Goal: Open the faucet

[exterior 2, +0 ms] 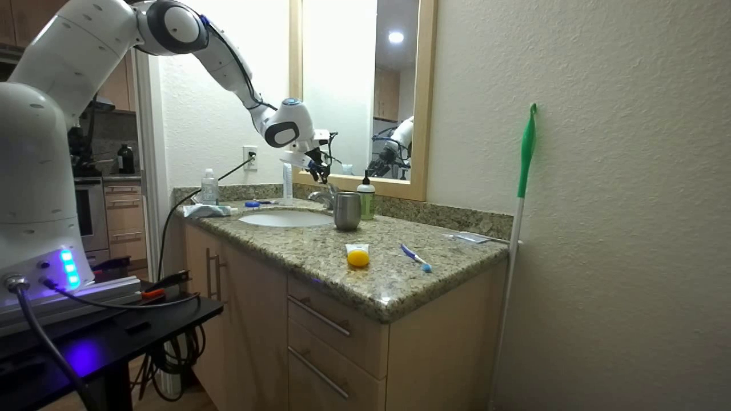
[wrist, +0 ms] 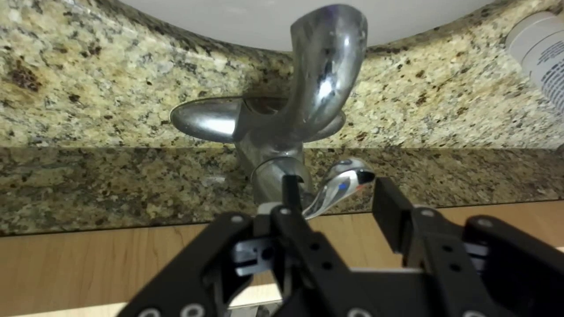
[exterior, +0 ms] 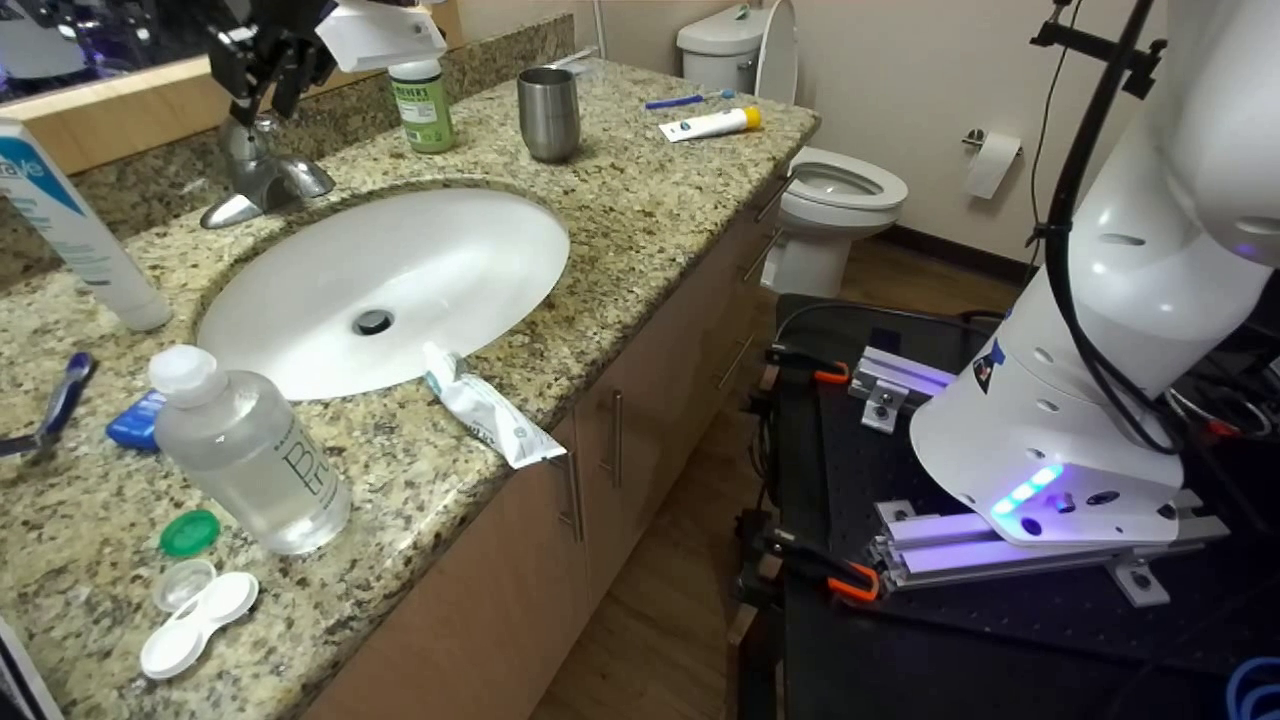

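The chrome faucet point(wrist: 282, 127) stands behind the white basin point(exterior: 490, 260); it also shows in both exterior views point(exterior: 262, 180) point(exterior 2: 324, 197). In the wrist view its spout points over the basin, and its lever handle point(wrist: 339, 187) with blue and red marks slants to the right. My gripper point(wrist: 338, 191) is open, with the handle between its two black fingers. The right finger is very close to the handle's tip; I cannot tell if they touch. The left finger covers part of the handle's base. In both exterior views the gripper point(exterior: 262, 85) point(exterior 2: 321, 171) is just above the faucet.
A green soap bottle point(exterior: 422, 105) and a grey metal cup point(exterior: 549, 115) stand beside the faucet. A white tube point(exterior: 85, 235) stands on the other side. The mirror frame point(exterior 2: 422, 114) and granite backsplash point(wrist: 132, 189) are close behind. A clear bottle point(exterior: 250, 450) is near the front.
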Available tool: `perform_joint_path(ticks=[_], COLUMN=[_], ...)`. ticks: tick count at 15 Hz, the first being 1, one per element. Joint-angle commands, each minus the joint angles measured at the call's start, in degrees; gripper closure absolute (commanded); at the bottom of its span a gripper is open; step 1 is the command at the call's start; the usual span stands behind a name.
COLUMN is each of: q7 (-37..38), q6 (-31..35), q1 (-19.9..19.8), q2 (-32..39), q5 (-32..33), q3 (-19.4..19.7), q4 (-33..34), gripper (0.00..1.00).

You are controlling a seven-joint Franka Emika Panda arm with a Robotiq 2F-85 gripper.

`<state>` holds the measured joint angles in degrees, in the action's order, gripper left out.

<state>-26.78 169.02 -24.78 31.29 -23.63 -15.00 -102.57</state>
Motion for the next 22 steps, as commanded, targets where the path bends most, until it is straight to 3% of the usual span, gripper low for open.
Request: perform_joint_path(ticks=[1,3,5,7,9,10,11,13,20,22], q7=[-1.1,-0.1,0.7,0.0,-2.5,-2.7,-3.1,-0.9,12.5,12.5], q6=[-0.5,-1.7,-2.9,-2.8,-1.4,-1.3,-2.0,-4.3,-9.6,-11.9], q1=[-1.6,-2.0,-2.9,-4.4,-7.2,-7.9,-8.8,-8.7,2.0,3.0], q2=[1.0,0.9,0.9,0.8,0.6,-0.2,-0.9,-3.3,-7.3,-6.2], q5=[-1.3,-1.8,-2.8,-4.3,-6.4,-7.0,-7.3,-6.5,0.2,1.0], q3=[-1.8,-2.2,-3.0,-4.4,-8.0,-9.0,-10.1,-9.8,5.8,7.3], q4=[1.2,1.3,1.7,2.1,2.1,1.6,1.1,-1.3,-5.0,-4.3], gripper=[0.81,0.95,0.93,0.99,1.00,0.74,0.72,0.59,0.10,0.01])
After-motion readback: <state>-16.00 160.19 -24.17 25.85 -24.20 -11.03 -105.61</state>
